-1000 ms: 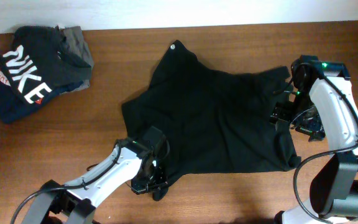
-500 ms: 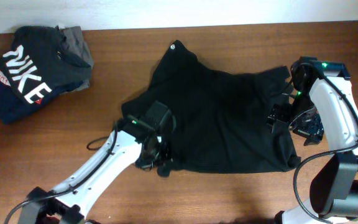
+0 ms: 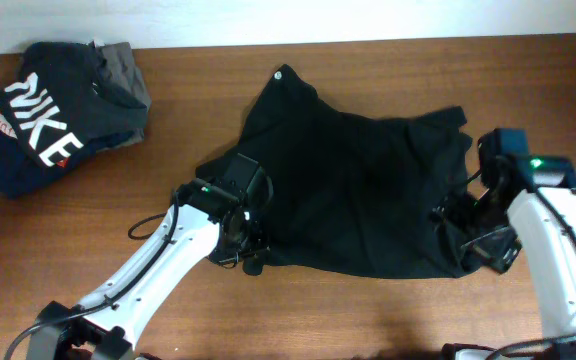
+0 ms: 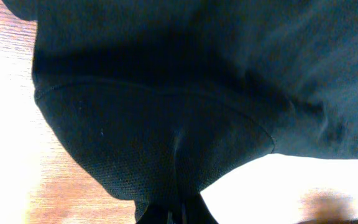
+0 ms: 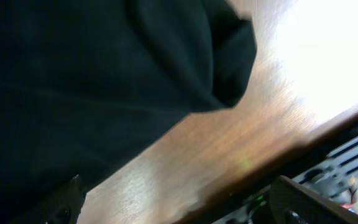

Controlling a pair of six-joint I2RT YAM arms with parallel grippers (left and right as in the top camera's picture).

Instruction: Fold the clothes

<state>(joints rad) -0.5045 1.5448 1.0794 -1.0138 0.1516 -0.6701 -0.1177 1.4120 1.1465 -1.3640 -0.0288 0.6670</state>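
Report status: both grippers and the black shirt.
Left gripper jaws shut on plain black soft T-shirt edge. Right gripper jaws open at its right edge. Shirt spread, not folded. Dark NIKE-lettered garment pile apart, top-left.

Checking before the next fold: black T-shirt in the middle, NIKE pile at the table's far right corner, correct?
No. The overhead view shows the NIKE pile at the far left corner of the table, not the right. The black T-shirt does lie in the middle.
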